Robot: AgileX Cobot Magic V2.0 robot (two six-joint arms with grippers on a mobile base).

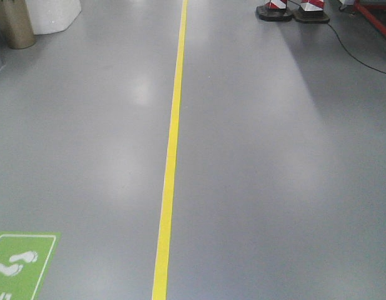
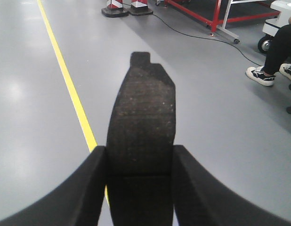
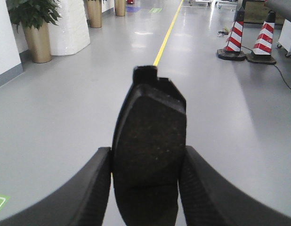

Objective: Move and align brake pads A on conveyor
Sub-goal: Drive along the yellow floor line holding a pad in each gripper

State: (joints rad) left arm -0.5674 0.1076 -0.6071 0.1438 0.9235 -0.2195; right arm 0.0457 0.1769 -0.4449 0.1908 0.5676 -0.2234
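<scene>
My left gripper [image 2: 140, 162] is shut on a dark grey brake pad [image 2: 143, 117] that sticks out forward between its black fingers, held in the air above the grey floor. My right gripper [image 3: 148, 162] is shut on a second dark grey brake pad [image 3: 150, 127], also pointing forward above the floor. Each pad shows a thin groove across it near the fingers and a small tab at its far end. The conveyor is out of view in all three views. No gripper shows in the front view.
A yellow floor line [image 1: 171, 150] runs straight ahead. Red-and-white cones [image 3: 249, 35] stand ahead to the right, with a black cable [image 1: 361, 56] on the floor. A gold planter [image 3: 38, 42] and a white block stand left. A red frame [image 2: 206, 14] and a seated person's feet [image 2: 270, 73] show right.
</scene>
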